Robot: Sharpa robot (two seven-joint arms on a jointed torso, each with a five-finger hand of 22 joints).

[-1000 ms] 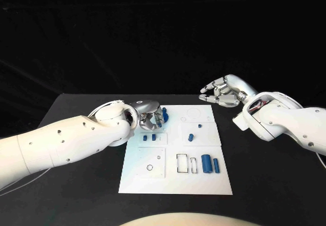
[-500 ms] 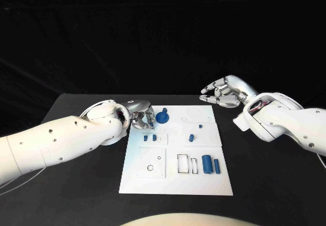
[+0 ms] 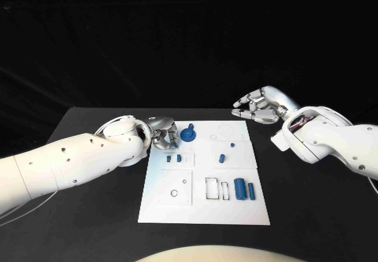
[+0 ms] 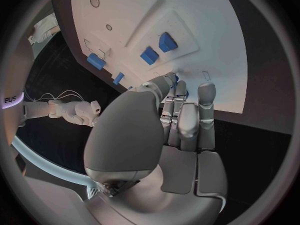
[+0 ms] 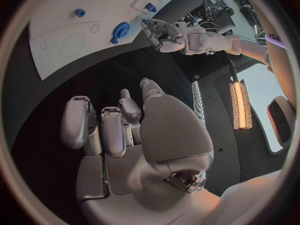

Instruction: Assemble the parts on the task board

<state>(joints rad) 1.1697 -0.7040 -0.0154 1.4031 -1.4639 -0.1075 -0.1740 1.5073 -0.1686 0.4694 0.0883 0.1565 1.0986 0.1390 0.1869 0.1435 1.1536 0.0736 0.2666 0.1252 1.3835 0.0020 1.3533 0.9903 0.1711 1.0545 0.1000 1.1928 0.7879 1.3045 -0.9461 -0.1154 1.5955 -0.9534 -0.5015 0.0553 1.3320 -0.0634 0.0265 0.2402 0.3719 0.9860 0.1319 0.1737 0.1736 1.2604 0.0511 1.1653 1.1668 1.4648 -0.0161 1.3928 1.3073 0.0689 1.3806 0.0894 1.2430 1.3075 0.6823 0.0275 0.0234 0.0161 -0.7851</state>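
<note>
The white task board (image 3: 205, 215) lies in the middle of the black table. A round blue part (image 3: 188, 134) with a knob sits at its far left corner. My left hand (image 3: 166, 140) is right beside it, fingertips just off its left edge. In the left wrist view a sliver of blue shows between the fingertips (image 4: 178, 85), and I cannot make out a grip. The right wrist view shows that part (image 5: 120, 31) just off the left hand (image 5: 164, 35). My right hand (image 3: 256, 108) hovers beyond the board's far right corner, fingers curled in on nothing.
Other blue parts lie on the board: a small pair (image 3: 174, 159), a short piece (image 3: 221, 159), a tiny one (image 3: 232, 146), and two cylinders (image 3: 239, 190) beside rectangular slots. Bare black table lies to both sides of the board.
My left hand has drawn back to the left, uncovering the round blue part, which stays at the board's far left corner. The right hand has not moved.
</note>
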